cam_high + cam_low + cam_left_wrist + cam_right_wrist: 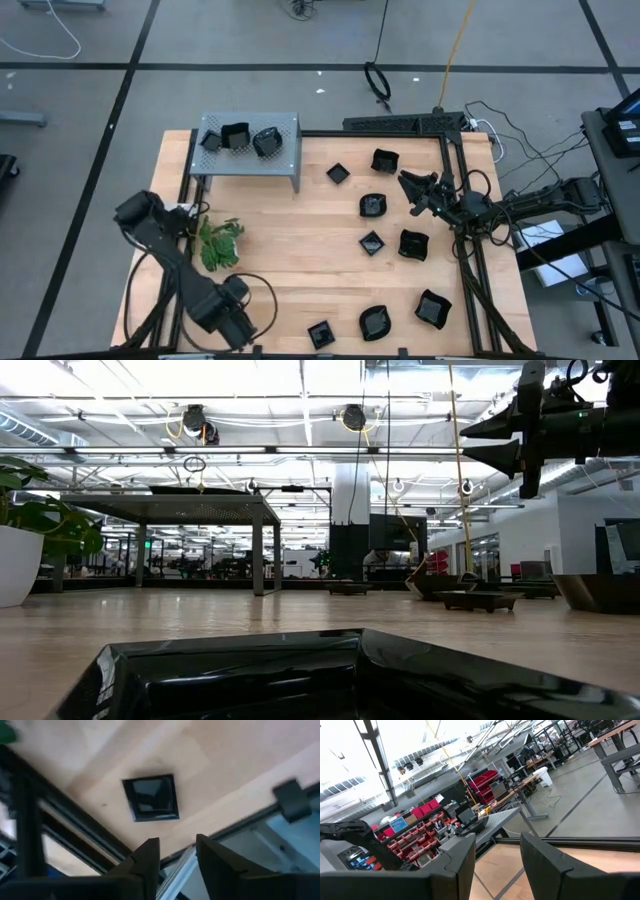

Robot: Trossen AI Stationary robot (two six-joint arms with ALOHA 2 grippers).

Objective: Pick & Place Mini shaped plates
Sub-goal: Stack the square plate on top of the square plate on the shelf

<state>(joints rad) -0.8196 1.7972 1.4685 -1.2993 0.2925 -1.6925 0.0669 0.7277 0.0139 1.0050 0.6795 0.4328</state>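
1. Left hand (173, 855) sits low at the table's (290, 260) near-left corner, above the edge rail, fingers apart with a narrow gap, holding nothing.
2. A square plate (151, 797) lies flat on the wood just ahead of the left hand, not touched. In the high view it is the plate (320, 333) near the front edge.
3. Right hand (408, 192) is raised above the right half of the table, pointing toward the shelf (250, 150). Its fingers are apart and empty; the right wrist view shows only the room between them.
4. Three plates (238, 138) sit on top of the grey perforated shelf at the back left, close together.
5. The other plates are spread flat over the right half of the table: two near the back (338, 173), three mid-table (373, 206) around the right hand's reach, and two more (375, 321) at the front right beside the square one.
6. Plant (220, 243) stands at the left, between the shelf and the left arm, well apart from the loose plates.
7. Low view: one plate's glossy rim (300, 670) fills the foreground.
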